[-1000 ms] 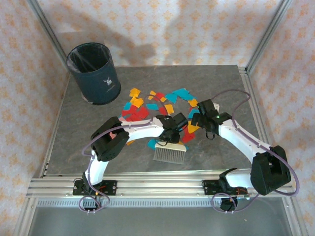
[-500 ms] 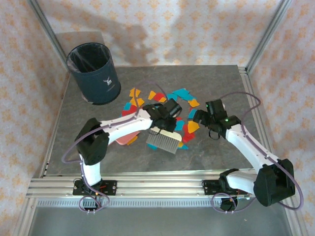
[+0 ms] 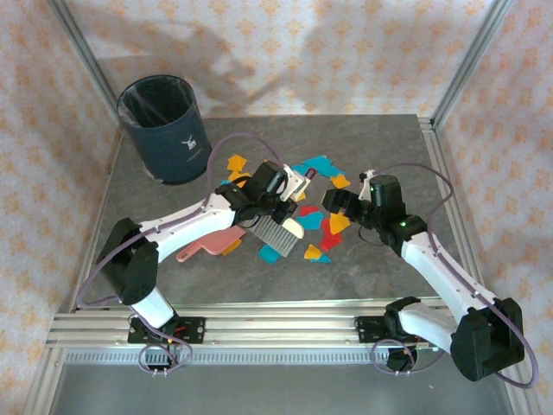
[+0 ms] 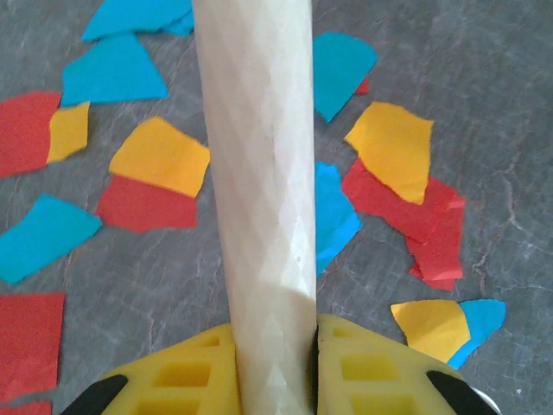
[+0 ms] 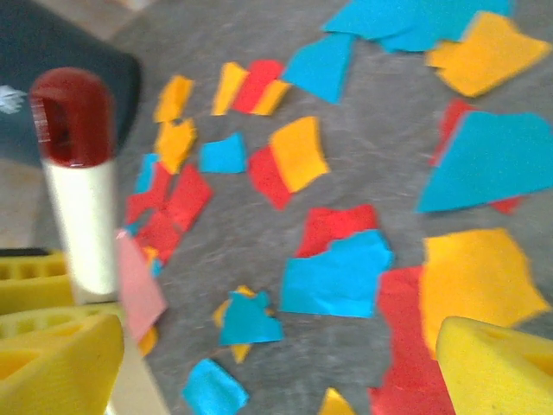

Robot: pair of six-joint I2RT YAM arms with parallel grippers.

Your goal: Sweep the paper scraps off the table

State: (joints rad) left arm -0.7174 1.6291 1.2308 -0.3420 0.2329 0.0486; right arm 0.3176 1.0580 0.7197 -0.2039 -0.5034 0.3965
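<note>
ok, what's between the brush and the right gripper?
In the top view, a few paper scraps, red, teal and orange, lie flat on the table between the brush and the right gripper; nothing else.

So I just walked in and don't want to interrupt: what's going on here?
The left gripper is shut on a hand brush, bristles down over the paper scraps in the middle of the table. The right gripper hangs open just right of the pile, holding nothing. A pink dustpan lies left of the brush, and a dark bin stands at the far left corner. The scraps lie loose, so the sweeping is not done.
</note>
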